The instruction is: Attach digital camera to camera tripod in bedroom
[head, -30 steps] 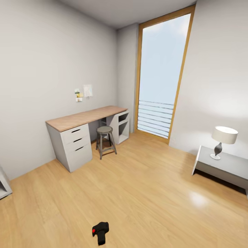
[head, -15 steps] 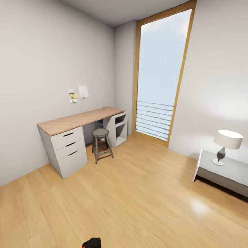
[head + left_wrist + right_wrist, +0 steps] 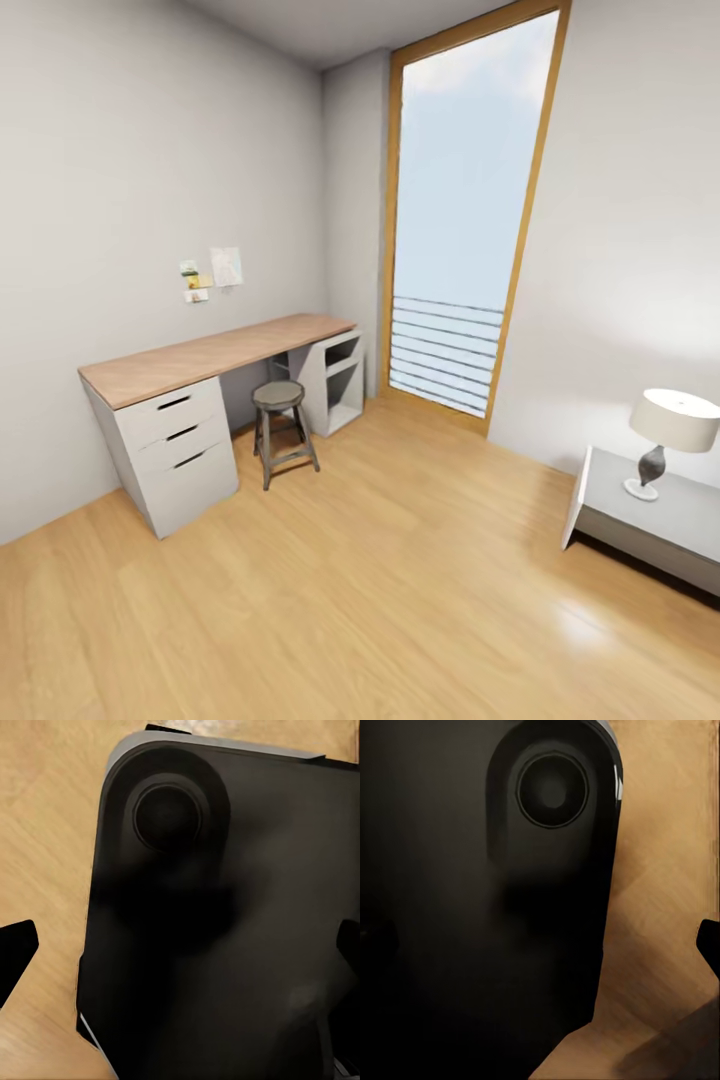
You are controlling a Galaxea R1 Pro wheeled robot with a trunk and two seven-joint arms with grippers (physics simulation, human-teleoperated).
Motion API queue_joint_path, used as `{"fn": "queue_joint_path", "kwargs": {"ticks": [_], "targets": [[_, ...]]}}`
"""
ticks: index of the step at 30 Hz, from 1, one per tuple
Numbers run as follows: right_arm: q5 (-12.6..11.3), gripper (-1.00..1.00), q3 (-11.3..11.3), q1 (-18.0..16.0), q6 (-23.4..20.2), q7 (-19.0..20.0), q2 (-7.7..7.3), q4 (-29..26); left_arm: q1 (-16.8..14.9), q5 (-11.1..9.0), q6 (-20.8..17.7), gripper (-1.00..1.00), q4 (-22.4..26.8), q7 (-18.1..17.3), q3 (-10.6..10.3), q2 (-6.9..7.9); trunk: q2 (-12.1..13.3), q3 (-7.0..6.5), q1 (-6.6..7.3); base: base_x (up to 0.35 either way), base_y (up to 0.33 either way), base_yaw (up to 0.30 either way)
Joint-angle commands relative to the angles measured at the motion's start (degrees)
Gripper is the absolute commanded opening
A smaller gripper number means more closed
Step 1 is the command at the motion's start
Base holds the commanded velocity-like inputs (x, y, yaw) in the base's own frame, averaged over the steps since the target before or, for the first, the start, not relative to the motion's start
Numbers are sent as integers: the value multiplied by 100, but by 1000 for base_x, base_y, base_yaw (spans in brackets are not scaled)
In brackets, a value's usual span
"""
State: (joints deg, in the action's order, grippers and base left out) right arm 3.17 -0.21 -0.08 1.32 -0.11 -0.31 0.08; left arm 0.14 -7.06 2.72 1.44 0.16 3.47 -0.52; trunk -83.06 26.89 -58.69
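The digital camera and the camera tripod are out of view. The head view looks across the bedroom, with its pale grey walls and light wood plank floor (image 3: 400, 580). In the left wrist view my left gripper (image 3: 180, 952) is open, one black fingertip at each picture edge, over a dark rounded part of the robot's body (image 3: 225, 930). In the right wrist view my right gripper (image 3: 540, 941) also stands open over a dark body panel (image 3: 472, 907), with nothing between its fingers.
A wood-topped desk (image 3: 200, 355) with white drawers stands along the left wall, a round stool (image 3: 280, 425) in front of it. A tall wood-framed window (image 3: 460, 220) fills the far corner. A low grey bedside table (image 3: 650, 515) with a lamp (image 3: 672, 430) sits at the right.
The head view has moved closer, so the desk has shifted left and the lamp right. The small black camera seen on the floor has slid out past the picture's lower edge.
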Motion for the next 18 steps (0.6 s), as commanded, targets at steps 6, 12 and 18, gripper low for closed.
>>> {"fn": "queue_joint_path", "kwargs": {"ticks": [6, 12, 18], "targets": [[48, 100, 28, -1, 3, 2, 9, 1, 2, -32, 12, 100, 6, 2, 31, -1, -2, 4, -3, 315, -153, 0], [39, 100, 29, -1, -2, 2, 13, 1, 3, -25, 17, 100, 6, 2, 32, -1, -2, 4, -3, 297, -195, 1], [35, 100, 30, -1, -1, 2, 13, 1, 2, -24, 25, 100, 6, 2, 34, -1, -2, 4, -3, 280, -226, 119]]}}
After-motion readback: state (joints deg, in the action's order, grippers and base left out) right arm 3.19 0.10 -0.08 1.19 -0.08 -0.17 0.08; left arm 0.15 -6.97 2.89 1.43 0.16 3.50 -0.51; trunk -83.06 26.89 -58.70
